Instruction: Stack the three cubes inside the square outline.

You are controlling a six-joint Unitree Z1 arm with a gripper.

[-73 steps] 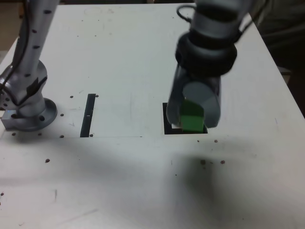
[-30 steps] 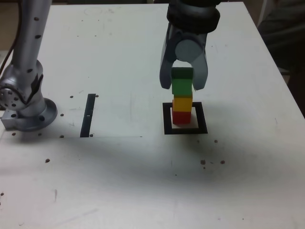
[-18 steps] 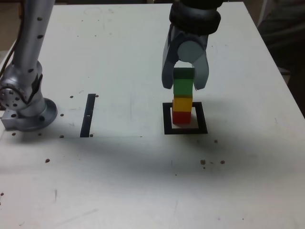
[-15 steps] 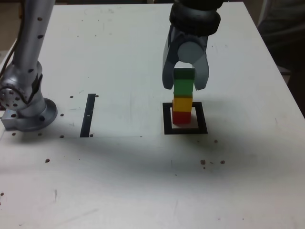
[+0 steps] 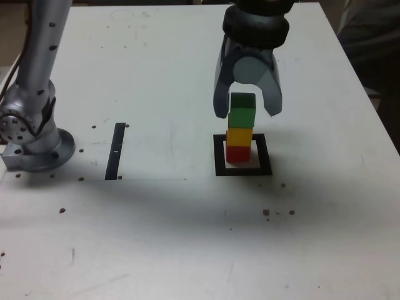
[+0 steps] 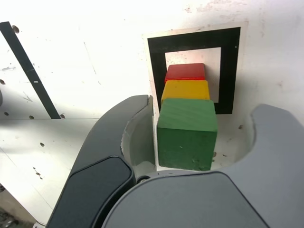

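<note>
right now the three blocks stand as one tower inside the black square outline on the white desk. the red block is at the bottom, resting on the pale centre of the outline, the yellow block sits on it, and the green block tops the tower. the tower looks upright in the exterior view, though the green block seems set a touch toward the exterior view's right of the yellow one.

the tool hangs straight over the outline with its two dark grey fingers spread to either side of the green block. it is released: from the wrist view there is a clear gap between the green block and the wider finger, and only a sliver of space, if any, at the other finger, so i cannot say for sure whether that side touches. the same view looks down the tower, with the yellow block and red block peeking out past the green one, all within the outline.

to the exterior view's left of the outline lies a thin black strip, well apart from it, and farther left still stands the arm's silver base. small dark specks dot the desk around the outline.
</note>
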